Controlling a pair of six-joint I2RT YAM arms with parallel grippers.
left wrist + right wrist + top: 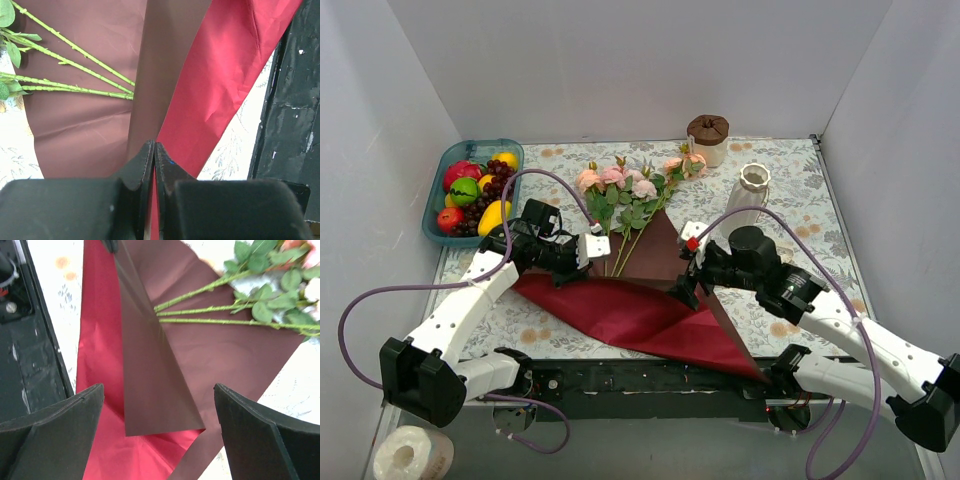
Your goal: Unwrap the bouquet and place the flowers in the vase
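The bouquet is unwrapped: its dark red paper (pixel 640 315) lies spread across the table's near half. The flowers (pixel 620 185), pink and peach roses, rest with their stems (pixel 75 65) on the paper's far part and their blooms toward the back wall. My left gripper (pixel 154 145) is shut on a raised fold of the paper at its left edge (pixel 592 248). My right gripper (pixel 159 390) hovers open over the paper's right side (pixel 685 280), nothing between its fingers; green stems (pixel 210 310) lie ahead of it. The white ribbed vase (pixel 753 190) stands upright at the back right.
A cream jar with a brown top (pixel 708 138) stands behind the vase. A teal basket of fruit (pixel 470 190) sits at the back left. A white roll (pixel 412 452) lies off the table's near left corner. White walls close in three sides.
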